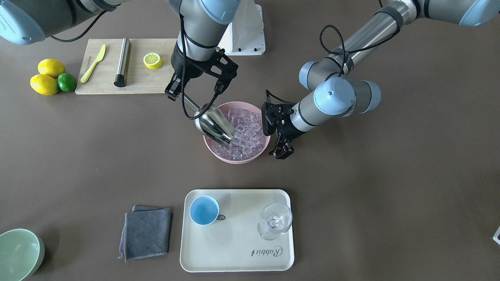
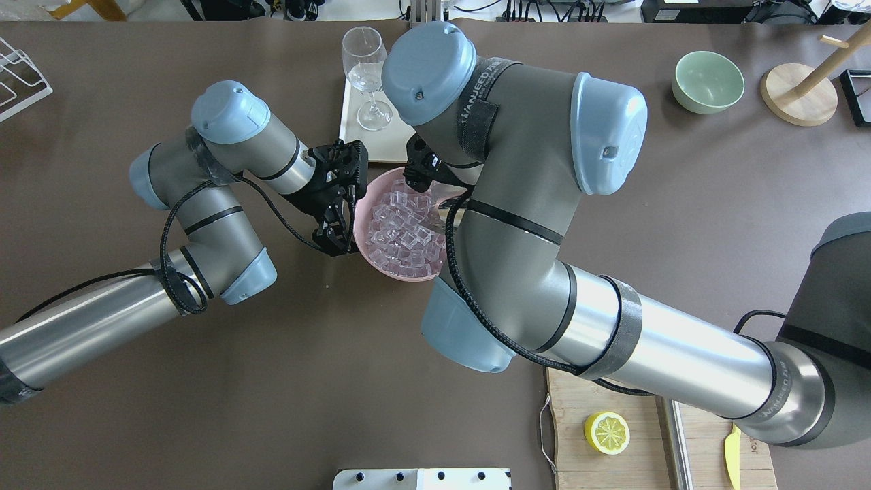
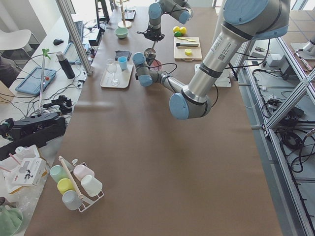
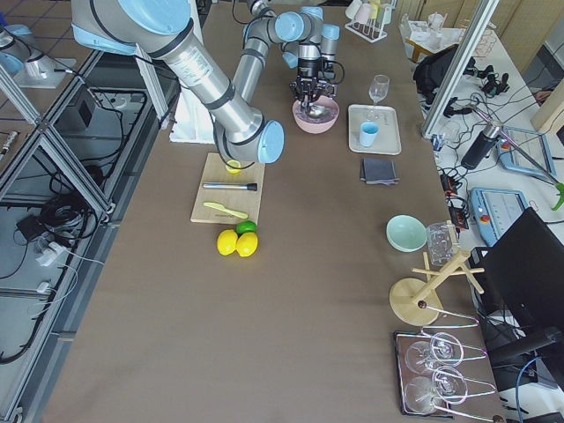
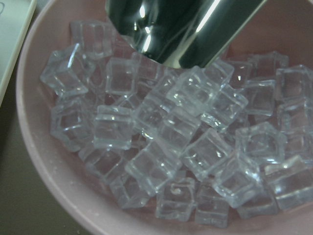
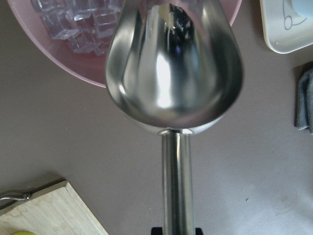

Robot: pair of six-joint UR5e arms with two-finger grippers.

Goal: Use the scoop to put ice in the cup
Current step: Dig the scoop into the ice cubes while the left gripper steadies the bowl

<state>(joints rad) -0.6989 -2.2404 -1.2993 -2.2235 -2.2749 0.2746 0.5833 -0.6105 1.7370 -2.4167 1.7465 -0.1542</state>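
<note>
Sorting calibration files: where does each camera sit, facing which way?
Front-facing: across the table, facing the robot, steeply down; left arm at view's right, right arm holding scoop.
Overhead: behind the robot, looking forward-down; both arms.
Exterior left: table's end; left arm near.
Exterior right: opposite end; right arm near.
Left wrist: close on ice; no robot parts.
Right wrist: along scoop handle.
Front-facing and overhead share the pink bowl.
</note>
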